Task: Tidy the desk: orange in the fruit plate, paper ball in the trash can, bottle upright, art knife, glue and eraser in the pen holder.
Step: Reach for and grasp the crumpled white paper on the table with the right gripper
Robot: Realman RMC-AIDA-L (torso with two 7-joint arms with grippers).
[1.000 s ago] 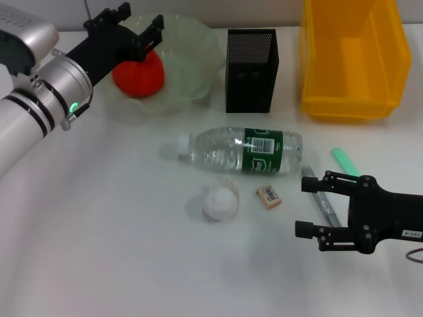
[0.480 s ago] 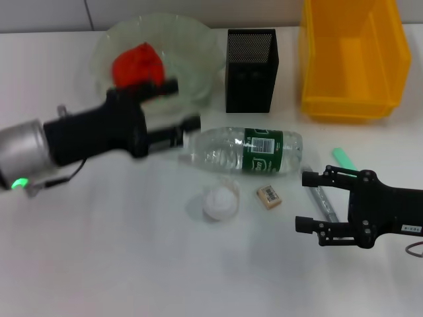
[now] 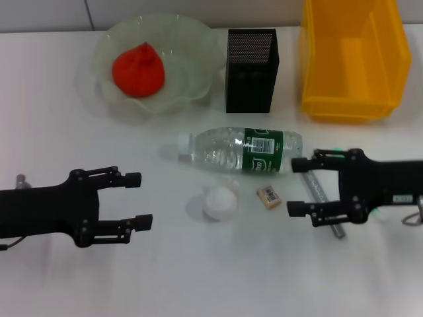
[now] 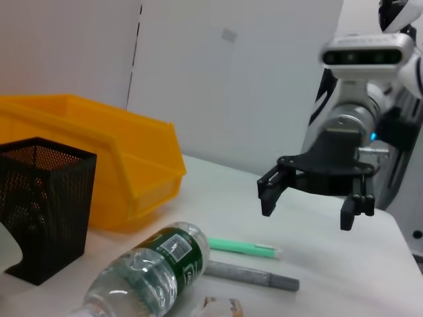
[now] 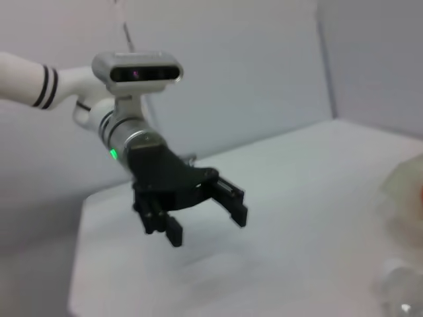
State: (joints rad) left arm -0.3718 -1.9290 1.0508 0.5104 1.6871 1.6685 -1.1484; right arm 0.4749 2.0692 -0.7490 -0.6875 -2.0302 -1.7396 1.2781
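Nearest me, my left end effector hangs low over the bench with its fingers spread wide and nothing between them. My right end effector is level with it on the other side, also open and empty, its fingers straddling the grey art knife, which lies under them beside the green glue stick.

Between the two sit the paper ball and, just beside it, the eraser. Behind those the bottle lies on its side, cap toward my left, its base close to the right fingers.

Farther back, the orange already rests in the fruit plate; the pen holder stands next to it, then the yellow bin.

My worry is the crowding on the right: closing on the knife could nudge the bottle, which would roll easily and sweep the eraser or ball along. The knife is thin, so a shallow grip may slip. If both arms go for the middle, they could collide.
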